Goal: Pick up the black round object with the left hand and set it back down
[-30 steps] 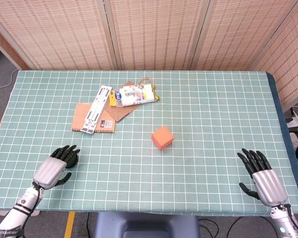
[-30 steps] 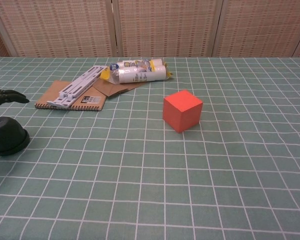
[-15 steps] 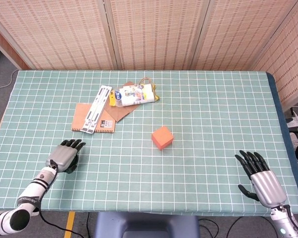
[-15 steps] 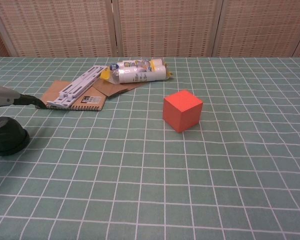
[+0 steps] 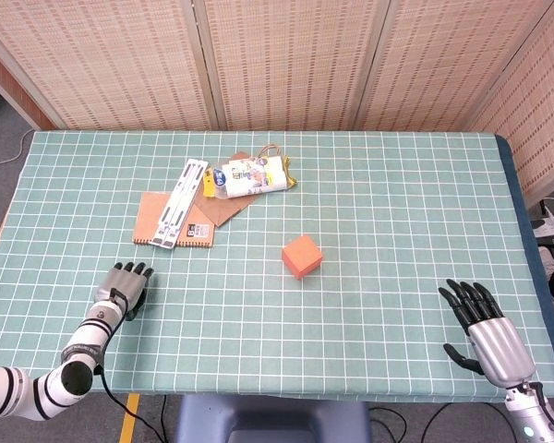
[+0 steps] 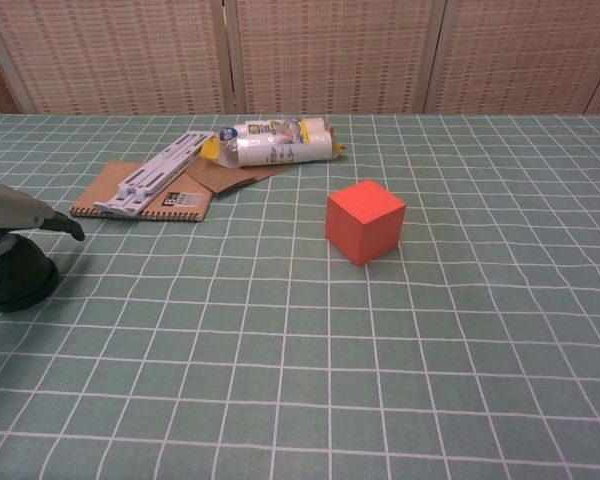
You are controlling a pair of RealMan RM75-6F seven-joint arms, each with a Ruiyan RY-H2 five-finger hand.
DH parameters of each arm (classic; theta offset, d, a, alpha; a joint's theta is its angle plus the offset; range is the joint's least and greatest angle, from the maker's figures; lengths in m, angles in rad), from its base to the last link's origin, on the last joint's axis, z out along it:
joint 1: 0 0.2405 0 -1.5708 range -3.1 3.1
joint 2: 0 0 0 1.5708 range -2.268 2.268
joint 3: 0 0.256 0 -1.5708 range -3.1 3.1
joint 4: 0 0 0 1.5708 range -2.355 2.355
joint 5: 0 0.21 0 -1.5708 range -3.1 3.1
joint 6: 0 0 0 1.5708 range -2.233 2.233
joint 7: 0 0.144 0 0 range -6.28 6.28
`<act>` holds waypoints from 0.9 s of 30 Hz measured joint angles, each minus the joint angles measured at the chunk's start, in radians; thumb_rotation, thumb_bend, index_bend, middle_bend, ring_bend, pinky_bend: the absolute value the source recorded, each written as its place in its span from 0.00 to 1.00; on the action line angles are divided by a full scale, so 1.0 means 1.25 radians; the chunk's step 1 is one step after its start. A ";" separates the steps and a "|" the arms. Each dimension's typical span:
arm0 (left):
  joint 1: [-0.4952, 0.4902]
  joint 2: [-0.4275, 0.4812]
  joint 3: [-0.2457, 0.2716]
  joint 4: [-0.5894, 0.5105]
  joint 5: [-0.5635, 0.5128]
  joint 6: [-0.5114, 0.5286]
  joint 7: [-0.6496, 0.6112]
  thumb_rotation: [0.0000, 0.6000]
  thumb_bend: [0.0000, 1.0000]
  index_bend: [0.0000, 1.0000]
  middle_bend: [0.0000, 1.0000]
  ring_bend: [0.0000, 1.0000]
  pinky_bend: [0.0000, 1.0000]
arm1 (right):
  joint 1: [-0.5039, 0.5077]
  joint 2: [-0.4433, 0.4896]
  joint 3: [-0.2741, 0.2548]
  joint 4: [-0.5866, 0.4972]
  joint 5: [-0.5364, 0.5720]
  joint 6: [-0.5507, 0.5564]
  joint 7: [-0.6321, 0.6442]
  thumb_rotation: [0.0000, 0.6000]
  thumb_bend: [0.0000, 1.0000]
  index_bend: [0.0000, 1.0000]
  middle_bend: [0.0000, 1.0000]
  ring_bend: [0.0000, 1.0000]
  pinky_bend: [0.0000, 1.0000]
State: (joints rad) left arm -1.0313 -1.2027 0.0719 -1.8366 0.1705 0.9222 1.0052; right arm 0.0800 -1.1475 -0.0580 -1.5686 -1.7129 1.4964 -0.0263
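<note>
One black round object (image 6: pixel 16 278) sits on the green checked tablecloth (image 6: pixel 400 380) at the left edge of the chest view. The left hand (image 5: pixel 126 287) lies directly over it, fingers (image 6: pixel 58 223) extended across its top; whether they actually grip it cannot be told. In the head view the hand covers the object at lower left. Toward centre frame stands an orange cube (image 5: pixel 302 256). Upper left of centre lie a brown notebook (image 5: pixel 169 221), a white plastic strip (image 5: pixel 182 202) across it, and a white packet (image 5: pixel 250 176). The right hand (image 5: pixel 487 334) rests at lower right, fingers spread, holding nothing.
</note>
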 measured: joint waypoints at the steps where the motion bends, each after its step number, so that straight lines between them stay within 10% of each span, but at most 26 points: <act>1: -0.006 -0.006 0.008 0.005 -0.007 0.013 0.008 1.00 0.38 0.00 0.00 0.00 0.10 | 0.000 0.000 0.000 0.000 0.000 -0.001 0.000 1.00 0.18 0.00 0.00 0.00 0.00; 20: -0.061 -0.053 0.059 0.067 -0.102 0.011 0.040 1.00 0.37 0.01 0.01 0.00 0.21 | 0.000 -0.004 0.003 -0.001 0.006 -0.003 -0.006 1.00 0.18 0.00 0.00 0.00 0.00; 27: -0.062 -0.062 0.071 0.094 -0.094 -0.007 0.028 1.00 0.37 0.17 0.16 0.10 0.36 | 0.000 -0.003 0.004 -0.003 0.009 -0.002 -0.005 1.00 0.18 0.00 0.00 0.00 0.00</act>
State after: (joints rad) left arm -1.1084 -1.2801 0.1604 -1.7189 0.0531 0.9136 1.0397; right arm 0.0800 -1.1510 -0.0529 -1.5721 -1.7019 1.4938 -0.0322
